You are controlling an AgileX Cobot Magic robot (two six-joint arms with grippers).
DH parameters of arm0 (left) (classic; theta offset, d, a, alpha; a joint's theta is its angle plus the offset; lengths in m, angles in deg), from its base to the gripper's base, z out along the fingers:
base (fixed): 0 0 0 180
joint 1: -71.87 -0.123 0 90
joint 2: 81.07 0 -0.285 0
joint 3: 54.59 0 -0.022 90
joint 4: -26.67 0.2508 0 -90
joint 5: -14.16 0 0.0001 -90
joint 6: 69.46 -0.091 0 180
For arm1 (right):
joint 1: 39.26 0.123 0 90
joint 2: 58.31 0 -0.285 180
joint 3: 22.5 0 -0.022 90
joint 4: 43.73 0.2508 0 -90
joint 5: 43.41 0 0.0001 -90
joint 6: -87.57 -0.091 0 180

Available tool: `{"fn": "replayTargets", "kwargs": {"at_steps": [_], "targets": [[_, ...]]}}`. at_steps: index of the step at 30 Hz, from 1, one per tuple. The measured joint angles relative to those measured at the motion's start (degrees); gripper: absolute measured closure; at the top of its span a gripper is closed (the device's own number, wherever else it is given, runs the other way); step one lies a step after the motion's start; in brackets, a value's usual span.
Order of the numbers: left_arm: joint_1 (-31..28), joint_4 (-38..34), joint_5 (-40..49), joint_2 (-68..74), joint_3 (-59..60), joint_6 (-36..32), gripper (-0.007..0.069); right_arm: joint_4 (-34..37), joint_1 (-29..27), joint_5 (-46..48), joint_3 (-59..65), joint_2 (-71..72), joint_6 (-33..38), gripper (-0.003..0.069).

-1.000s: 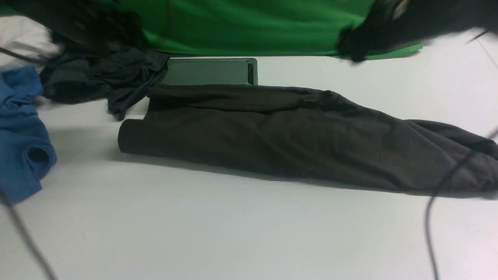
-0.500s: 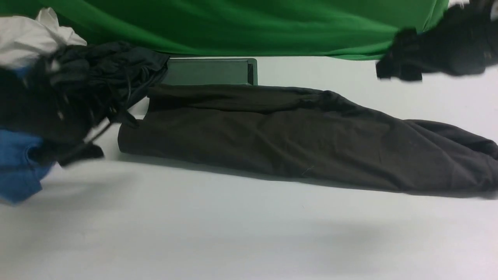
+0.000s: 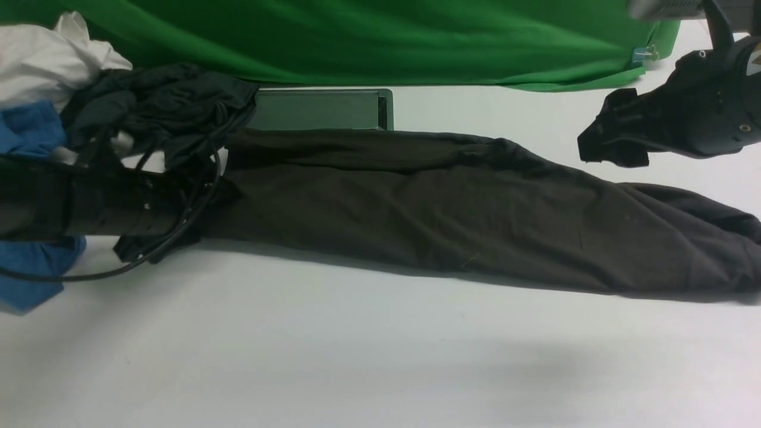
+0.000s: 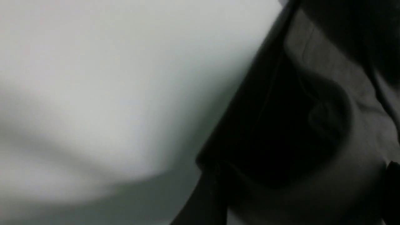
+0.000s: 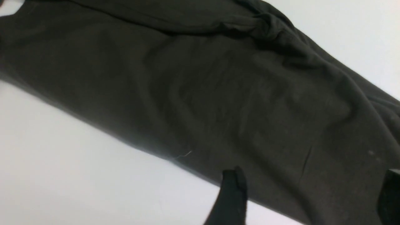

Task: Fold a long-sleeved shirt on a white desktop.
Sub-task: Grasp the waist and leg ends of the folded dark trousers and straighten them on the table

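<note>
The long-sleeved shirt (image 3: 452,214) lies folded into a long dark olive-brown band across the white desktop (image 3: 357,356), running from left to far right. My left gripper (image 3: 196,214) is low at the shirt's left end. In the left wrist view the left gripper (image 4: 301,193) is open, with the shirt's edge (image 4: 328,103) between its fingers. My right gripper (image 3: 606,134) hovers open above the shirt's right part. In the right wrist view the right gripper (image 5: 311,190) has its fingers (image 5: 232,193) spread wide over the fabric (image 5: 218,93), not touching it.
A smaller dark teal-black garment (image 3: 154,113), a blue shirt (image 3: 30,267) and a white cloth (image 3: 41,53) are piled at the far left. The dark green-framed cable hatch (image 3: 321,110) sits behind the shirt, before the green backdrop (image 3: 386,35). A black cable (image 3: 89,274) loops under my left arm.
My left arm has come down from the upper left to the shirt's left end. My right gripper has moved right, closer over the shirt. The shirt has not moved.
</note>
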Motion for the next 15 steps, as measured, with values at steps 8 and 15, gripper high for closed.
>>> {"fn": "replayTargets", "kwargs": {"at_steps": [8, 15], "targets": [[-0.13, -0.31, 1.17, 1.77, -1.96, -5.79, 0.0148, 0.08, 0.0, 0.0, 0.0, 0.04, 0.16, 0.0128], [-4.24, 0.55, 10.35, 1.77, -1.9, -6.84, 0.0478, 0.1, 0.0, -0.28, 0.04, 1.76, 0.36, 0.0551]]}}
